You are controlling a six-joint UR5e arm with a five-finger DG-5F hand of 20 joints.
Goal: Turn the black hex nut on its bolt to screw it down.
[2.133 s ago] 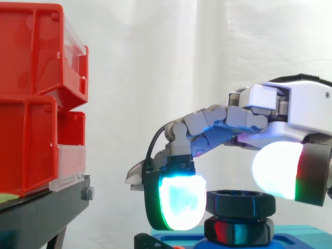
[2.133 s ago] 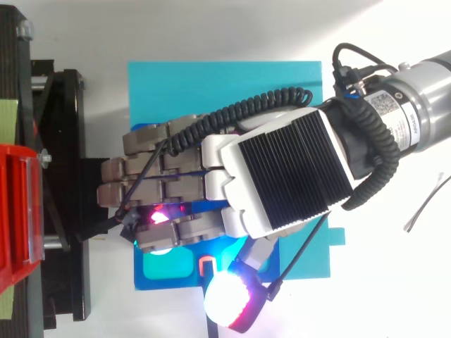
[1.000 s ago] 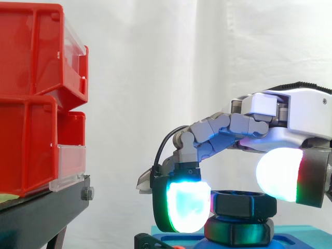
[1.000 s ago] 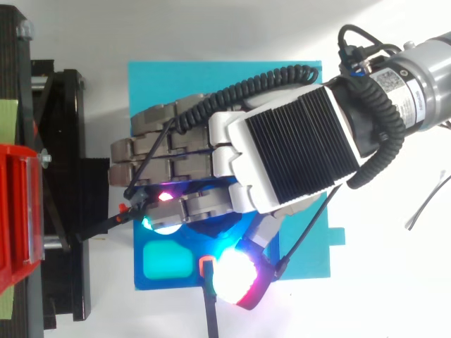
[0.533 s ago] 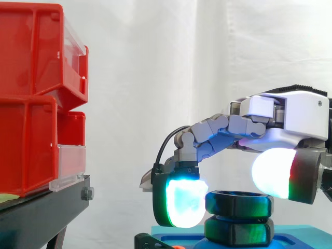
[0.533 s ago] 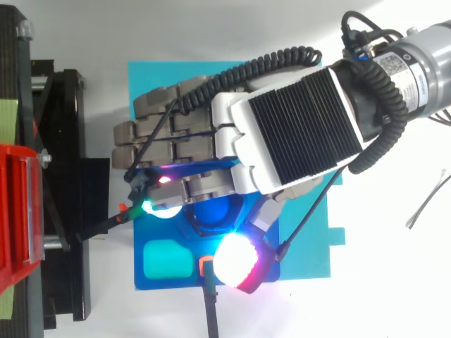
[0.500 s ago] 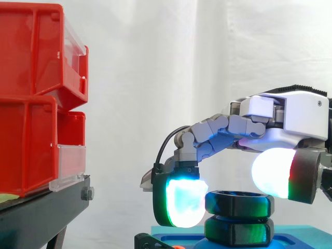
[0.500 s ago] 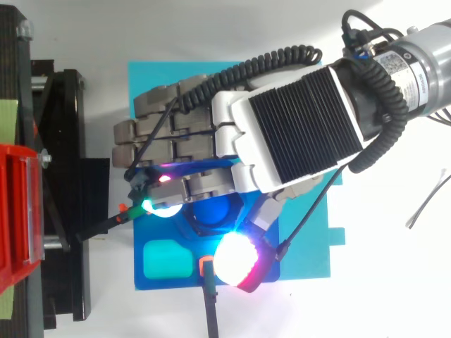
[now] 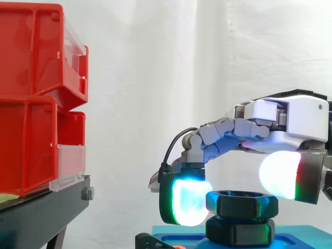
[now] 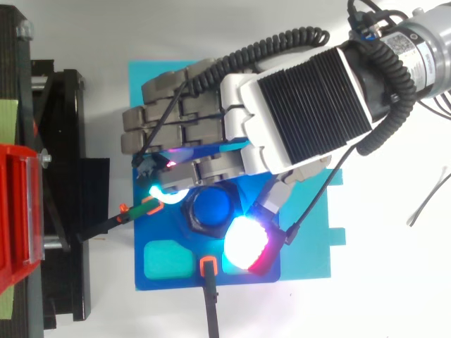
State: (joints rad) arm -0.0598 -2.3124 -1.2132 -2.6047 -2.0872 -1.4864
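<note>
1 hand [image 9: 301, 119] reaches in from the right in the side view, fingers curled down over the nut [image 9: 241, 205]. A cyan-green fingertip [image 9: 189, 202] sits against the nut's left side. The white-red thumb pad [image 9: 282, 174] sits at its upper right edge, and the hand is open around the nut. The nut is level, stacked just above a 2nd black hex piece [image 9: 238, 232] on a blue base [image 9: 181, 239], low in the frame right of centre. 2 red bins [image 9: 31, 104] sit stacked on a black stand [image 9: 41, 218] at left, well apart from the hand.

Top view: the hand [image 10: 303, 105] comes in from the upper right. The nut [image 10: 188, 211] rings the blue bolt [image 10: 213, 209] on the blue base [image 10: 169, 239], which lies on a cyan mat [image 10: 183, 77]. The cyan fingertip [image 10: 169, 193] touches the nut's upper left and the thumb pad [image 10: 246, 243] is over its lower right. The other fingers are bent above the base, beside the nut, their tips hidden. The stand [image 10: 67, 141] and a bin [image 10: 17, 211] are at the left edge.
</note>
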